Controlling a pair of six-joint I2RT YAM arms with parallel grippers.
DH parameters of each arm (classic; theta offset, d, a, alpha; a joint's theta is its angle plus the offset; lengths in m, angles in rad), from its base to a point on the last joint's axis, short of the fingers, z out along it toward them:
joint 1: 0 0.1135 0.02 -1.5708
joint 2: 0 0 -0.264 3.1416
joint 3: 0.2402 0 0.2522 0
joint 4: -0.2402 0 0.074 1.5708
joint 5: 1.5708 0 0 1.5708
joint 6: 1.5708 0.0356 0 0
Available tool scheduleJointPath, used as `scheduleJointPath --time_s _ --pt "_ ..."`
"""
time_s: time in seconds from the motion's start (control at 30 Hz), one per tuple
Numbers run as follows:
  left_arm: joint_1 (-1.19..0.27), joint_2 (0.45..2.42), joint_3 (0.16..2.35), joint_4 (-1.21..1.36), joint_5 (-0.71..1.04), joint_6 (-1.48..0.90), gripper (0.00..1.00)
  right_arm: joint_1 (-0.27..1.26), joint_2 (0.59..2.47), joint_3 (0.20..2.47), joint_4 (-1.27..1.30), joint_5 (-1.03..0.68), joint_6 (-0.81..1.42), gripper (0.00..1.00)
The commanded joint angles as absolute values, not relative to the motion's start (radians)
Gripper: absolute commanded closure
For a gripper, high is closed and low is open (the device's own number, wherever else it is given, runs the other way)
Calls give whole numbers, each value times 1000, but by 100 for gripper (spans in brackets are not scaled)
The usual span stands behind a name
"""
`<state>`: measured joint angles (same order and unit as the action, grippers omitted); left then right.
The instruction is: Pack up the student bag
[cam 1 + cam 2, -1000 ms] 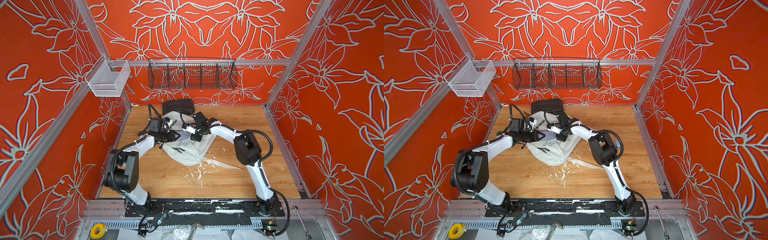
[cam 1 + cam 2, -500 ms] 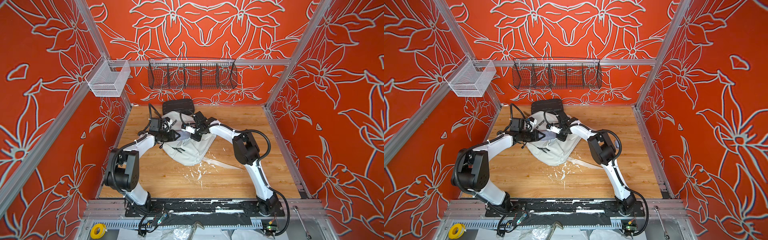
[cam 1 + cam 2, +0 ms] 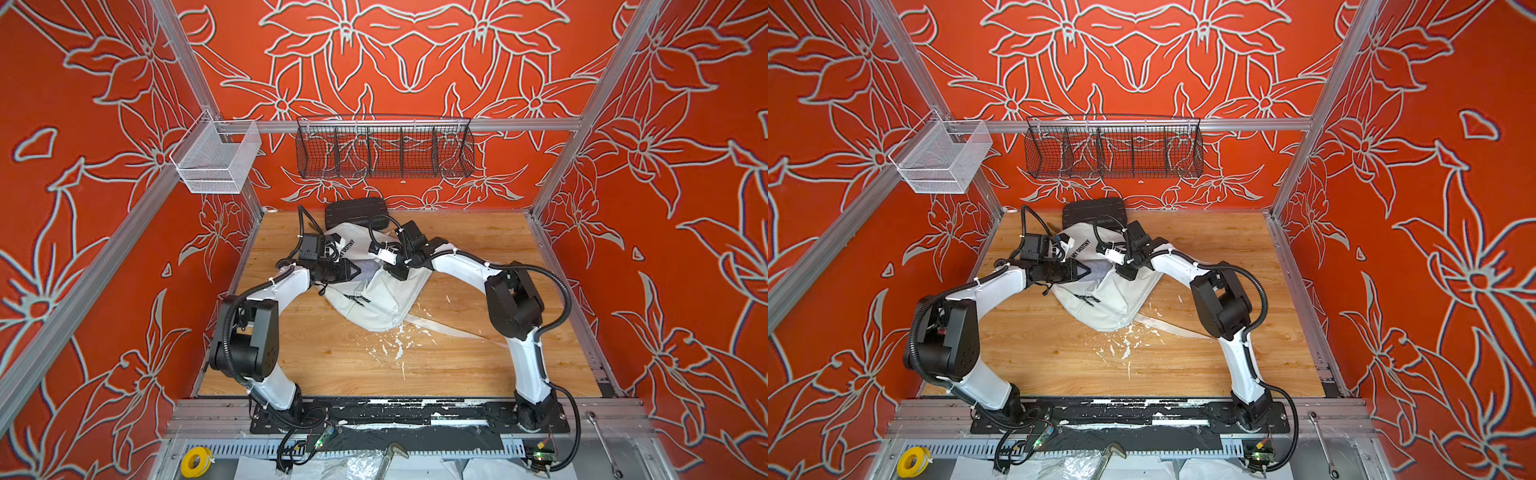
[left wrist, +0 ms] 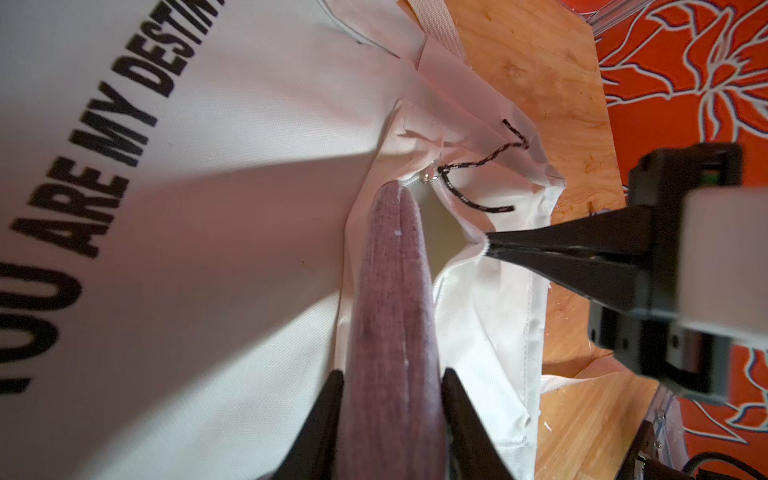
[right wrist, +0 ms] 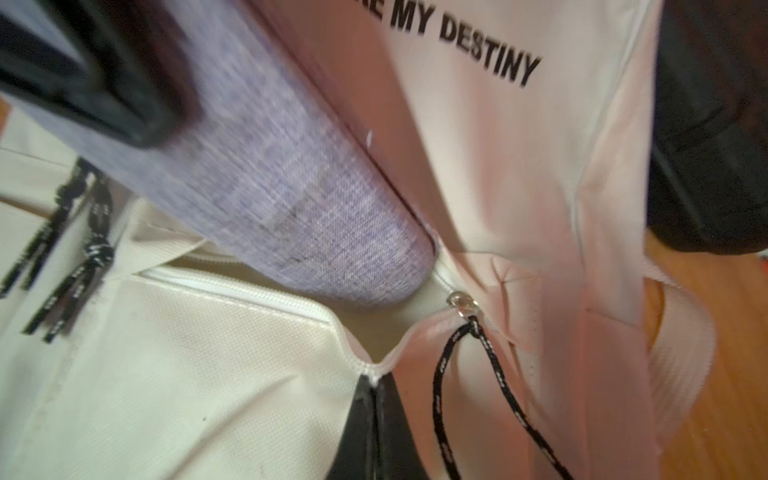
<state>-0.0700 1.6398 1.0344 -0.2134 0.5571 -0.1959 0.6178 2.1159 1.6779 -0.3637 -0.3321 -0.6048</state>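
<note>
Both top views look from high at the cell's front, down toward the back wall; each takes in the whole table [image 3: 478, 365], both arms and the student bag [image 3: 374, 299] from afar. The left wrist view looks along the left gripper [image 4: 392, 374], close on the bag's zip opening. The right wrist view faces that opening along the right gripper [image 5: 374, 386] from the opposite side. Shared: grey pouch [image 4: 390, 291], zip pull [image 5: 471, 326], lettering
</note>
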Motion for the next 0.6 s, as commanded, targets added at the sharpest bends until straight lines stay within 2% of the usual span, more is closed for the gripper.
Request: scheduleJointPath --time_s 0.0,0.17,0.33,0.57 --pt "-63 1687 1027 -279 621 -188 100 621 2066 1643 -280 -428 -612 100" --pt "-60 1707 1029 -206 825 -248 100 618 2054 1615 -196 -460 -583 100" --pt "-51 1721 1043 -141 979 -292 100 606 2032 1589 -159 -564 -591 100" --pt "-49 1823 1154 -329 1079 -180 100 587 2001 1547 -132 -678 -657 100"
